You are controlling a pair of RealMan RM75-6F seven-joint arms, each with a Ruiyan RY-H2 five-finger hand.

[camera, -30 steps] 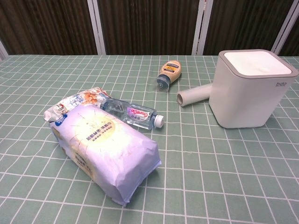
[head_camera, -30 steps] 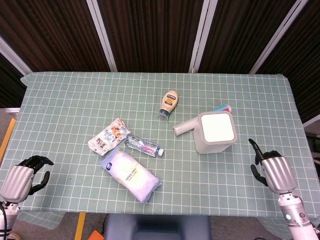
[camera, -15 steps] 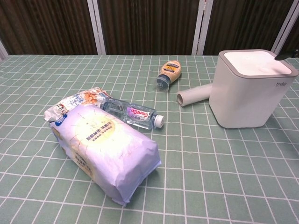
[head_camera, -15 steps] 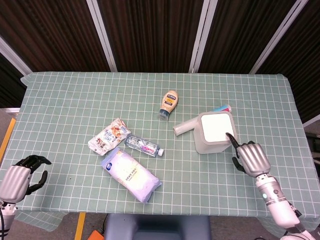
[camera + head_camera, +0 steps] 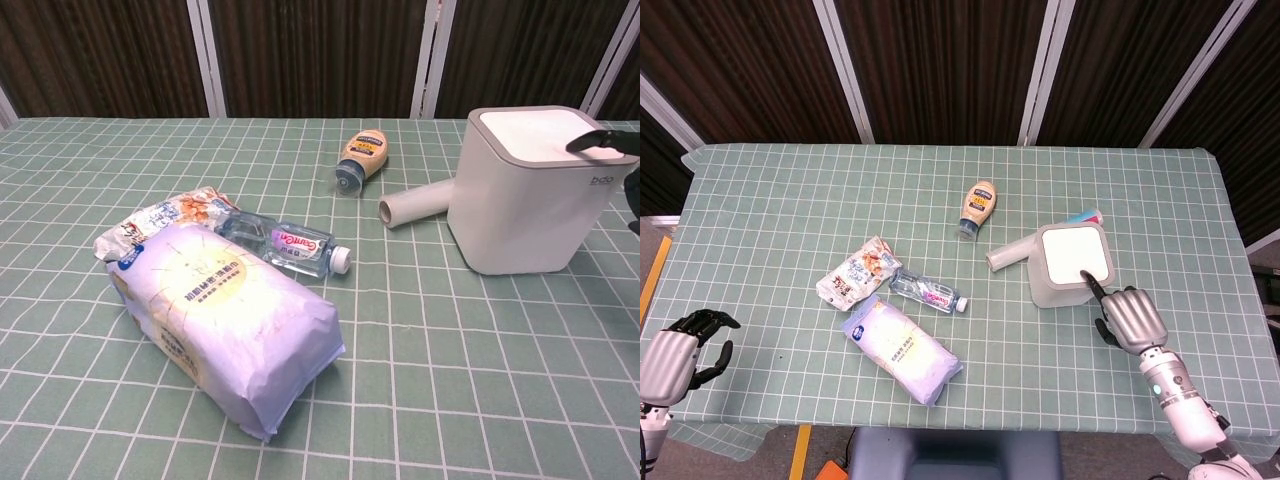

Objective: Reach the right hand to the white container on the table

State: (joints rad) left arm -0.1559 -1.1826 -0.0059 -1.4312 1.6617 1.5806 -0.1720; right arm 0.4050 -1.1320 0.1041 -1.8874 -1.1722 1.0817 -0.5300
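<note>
The white container (image 5: 1072, 262) with a grey-rimmed lid stands upright right of the table's middle, and shows large in the chest view (image 5: 530, 190). My right hand (image 5: 1127, 318) hovers just in front of its near right corner, holding nothing. One outstretched finger reaches the lid's edge, and its black fingertip (image 5: 600, 142) shows over the lid's right rim. Whether it touches the lid I cannot tell. My left hand (image 5: 675, 350) hangs off the table's front left corner, fingers loosely curved and apart, empty.
A paper roll (image 5: 1010, 253) lies against the container's left side, a pink-and-blue item (image 5: 1085, 217) behind it. A sauce bottle (image 5: 980, 208) lies further back. A water bottle (image 5: 928, 291), snack bag (image 5: 857, 272) and white-blue bag (image 5: 900, 348) lie at centre left.
My right hand has come in from the table's front right edge toward the container, its finger now at the lid's near right corner. The left hand has barely shifted.
</note>
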